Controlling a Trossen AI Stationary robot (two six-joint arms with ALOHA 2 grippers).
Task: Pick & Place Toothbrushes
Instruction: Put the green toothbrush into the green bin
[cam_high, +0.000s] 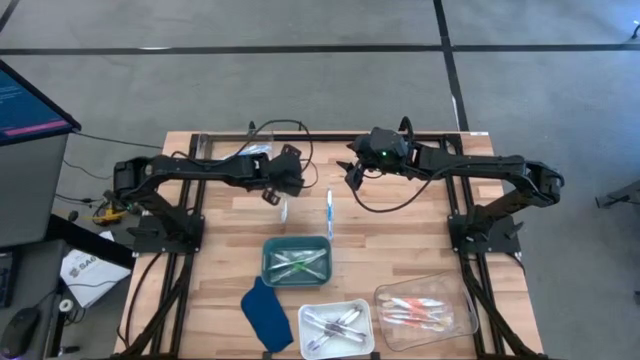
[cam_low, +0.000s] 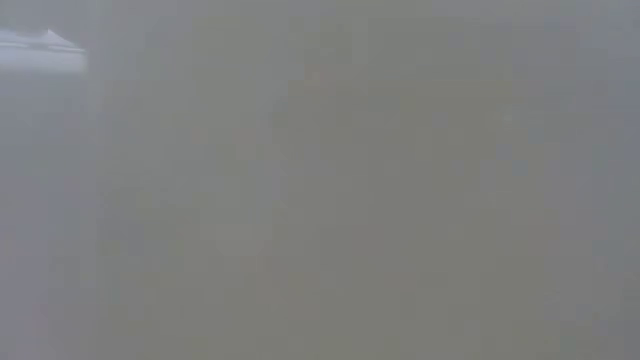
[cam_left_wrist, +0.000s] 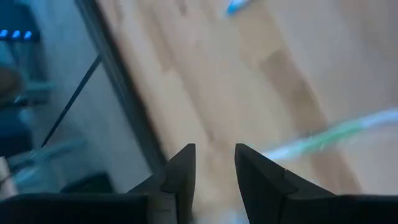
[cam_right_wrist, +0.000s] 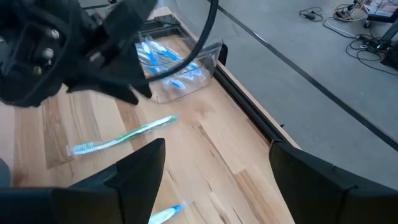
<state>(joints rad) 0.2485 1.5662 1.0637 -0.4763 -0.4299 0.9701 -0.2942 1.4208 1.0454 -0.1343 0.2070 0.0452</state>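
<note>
**Wooden table, two brushes loose, both arms up at the far side**

Wood tabletop (cam_high: 400, 255) with both arms over its far half. Left gripper (cam_high: 272, 193) hangs well above the boards near the middle, and from its own wrist cam the two dark fingers (cam_left_wrist: 180, 171) sit close together with a thin gap between them, nothing pinched in there. Right gripper (cam_high: 353, 176) hovers a bit further right and back, fingers (cam_right_wrist: 143, 165) spread wide, holding nothing.

Loose stuff: a green toothbrush (cam_high: 283, 211) lies flat on the wood just beside the left gripper. You get it clearly in the right wrist cam (cam_right_wrist: 121, 138), pale handle, bristle end pointing away from the clear bin. A blue toothbrush (cam_high: 329, 214) lies a little to its right, between the two grippers, running front-to-back on the table.

Sorted stuff:
- green tray (cam_high: 270, 262) in the middle holds green brushes
- white tray (cam_high: 308, 312) near the front has purple-grey ones
- clear tray (cam_high: 385, 298) front right has pink-orange ones
- clear bin (cam_right_wrist: 214, 57) at the far edge holds blue brushes (cam_right_wrist: 160, 57)

Dark blue cloth (cam_high: 265, 312) sits flat just left of the white tray, touching it or nearly, hard to say.

Low cam is just grey haze, can't make out anything useful.
</note>
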